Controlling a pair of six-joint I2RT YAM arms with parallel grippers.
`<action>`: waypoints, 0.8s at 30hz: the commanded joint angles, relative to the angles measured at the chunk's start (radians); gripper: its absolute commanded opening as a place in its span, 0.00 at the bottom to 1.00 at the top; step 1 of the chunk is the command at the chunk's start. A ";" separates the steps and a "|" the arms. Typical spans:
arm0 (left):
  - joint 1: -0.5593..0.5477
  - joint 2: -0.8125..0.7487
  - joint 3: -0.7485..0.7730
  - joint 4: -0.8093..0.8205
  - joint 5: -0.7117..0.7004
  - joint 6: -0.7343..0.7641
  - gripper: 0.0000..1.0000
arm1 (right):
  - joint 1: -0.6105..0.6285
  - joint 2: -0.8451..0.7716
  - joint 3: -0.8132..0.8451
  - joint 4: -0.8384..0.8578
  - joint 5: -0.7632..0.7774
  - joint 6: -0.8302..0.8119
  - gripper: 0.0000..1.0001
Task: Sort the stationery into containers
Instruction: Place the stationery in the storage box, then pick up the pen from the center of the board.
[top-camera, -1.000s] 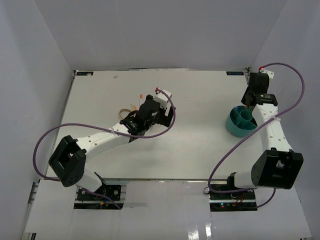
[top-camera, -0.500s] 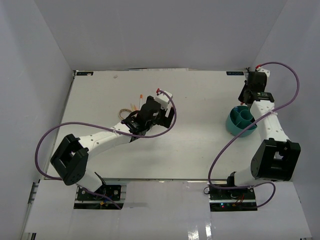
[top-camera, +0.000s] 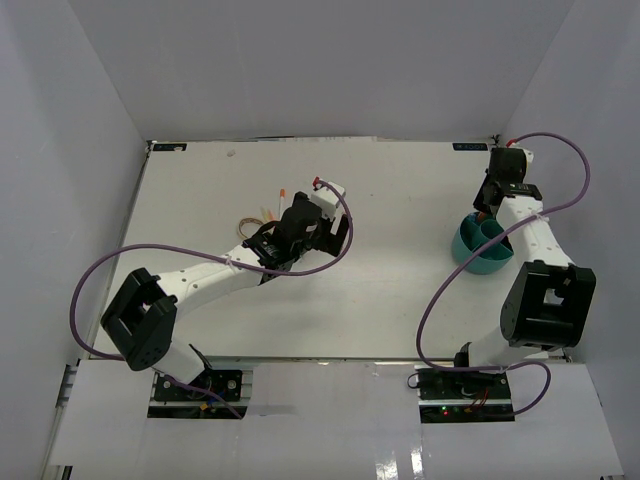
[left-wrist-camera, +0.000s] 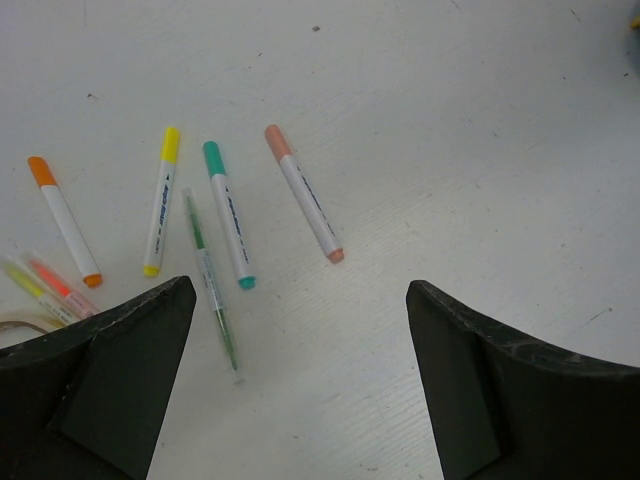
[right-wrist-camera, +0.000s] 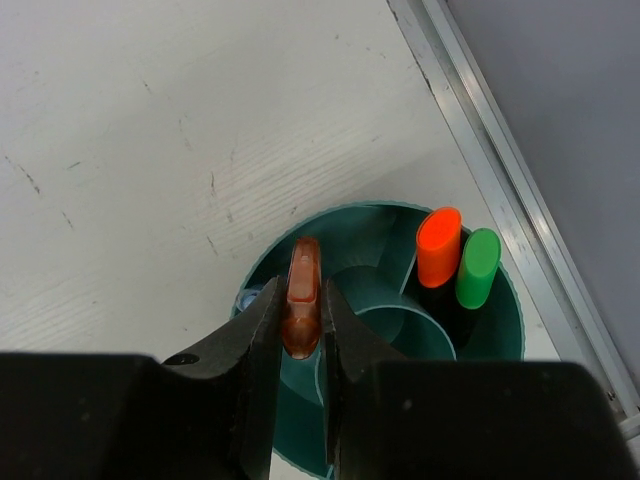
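Teal organiser cup (top-camera: 480, 252) sits near the right edge of the surface (top-camera: 400, 190) from above, right end effector (top-camera: 486, 210) over it. Left wrist: left end effector (left-wrist-camera: 300, 290) spread wide above loose pens (left-wrist-camera: 228, 215). Right wrist: jaws pinch a salmon pen (right-wrist-camera: 302, 285) upright over a compartment. Best lower it straight, clear of the dividers (right-wrist-camera: 390, 315), then release.

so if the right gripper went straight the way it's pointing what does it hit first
Probably the teal organiser cup. The right gripper, shut on a salmon pen, points down into it, so the pen would likely meet a divider or a compartment floor first. Depth is unclear.
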 joint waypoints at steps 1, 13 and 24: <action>0.002 -0.012 0.039 0.001 0.010 -0.006 0.98 | -0.006 0.009 0.009 -0.017 0.038 0.023 0.19; 0.002 0.000 0.042 0.001 0.030 -0.025 0.98 | -0.006 -0.023 0.041 -0.056 -0.011 0.004 0.53; 0.000 0.056 0.093 -0.078 0.047 -0.137 0.98 | -0.006 -0.367 0.003 0.002 -0.230 -0.053 0.86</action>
